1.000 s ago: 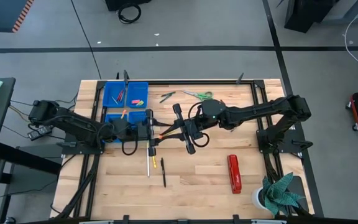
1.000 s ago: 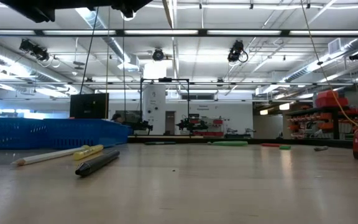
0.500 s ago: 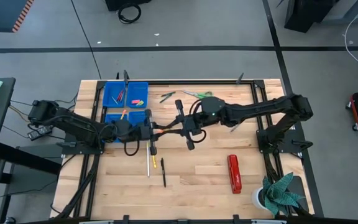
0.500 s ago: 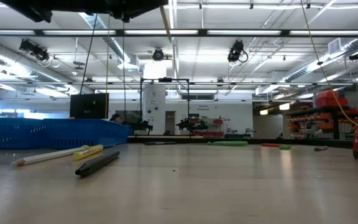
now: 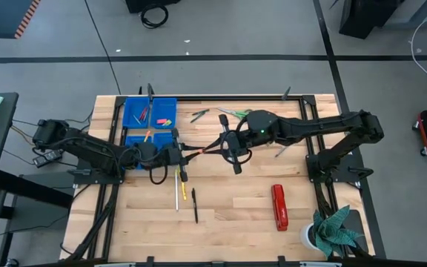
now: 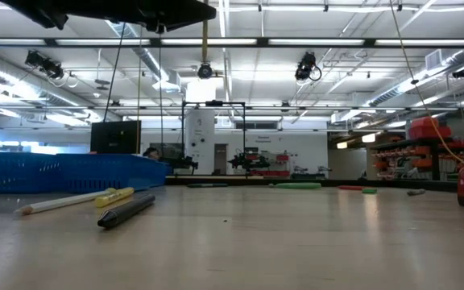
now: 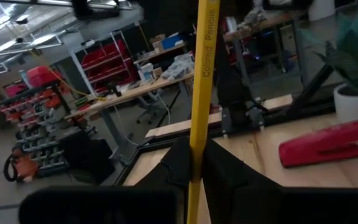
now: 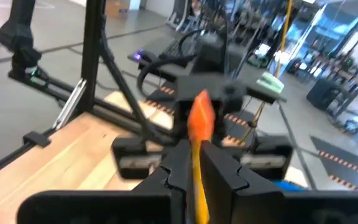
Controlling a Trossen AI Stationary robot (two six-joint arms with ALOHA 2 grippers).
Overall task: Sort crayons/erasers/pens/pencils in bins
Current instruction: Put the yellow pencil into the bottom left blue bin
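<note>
From my left wrist camera the long yellow pencil (image 7: 201, 81) runs off the frame's upper edge, so I can't see its tip. My right wrist feed blurs the orange pencil (image 8: 199, 121). From overhead, what lies in the bright-blue plastic bins (image 5: 151, 111) includes red pens or pencils and small pink and yellow pieces.

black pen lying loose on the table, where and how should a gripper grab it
Grip the black pen at mid-shaft, coming straight down from above, jaws closing across its thin width. It lies flat on the table, so only its top and sides are reachable; the white pencil beside it lies apart.
</note>
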